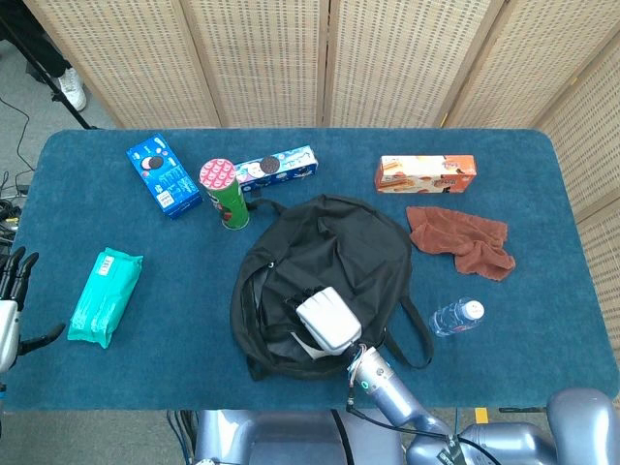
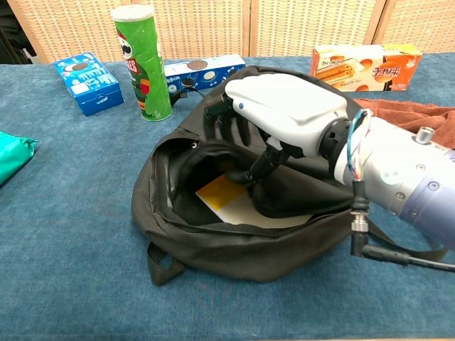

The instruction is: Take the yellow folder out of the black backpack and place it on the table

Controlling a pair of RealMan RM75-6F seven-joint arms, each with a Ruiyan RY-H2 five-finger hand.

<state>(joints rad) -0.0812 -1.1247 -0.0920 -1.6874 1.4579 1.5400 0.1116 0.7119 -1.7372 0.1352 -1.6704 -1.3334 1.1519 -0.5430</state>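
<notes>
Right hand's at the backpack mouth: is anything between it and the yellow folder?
Mostly not. The right hand lifts the black backpack's top flap, exposing a corner of the yellow folder. The rest is hidden under the flap, and the front rim of the opening crosses in front.
</notes>
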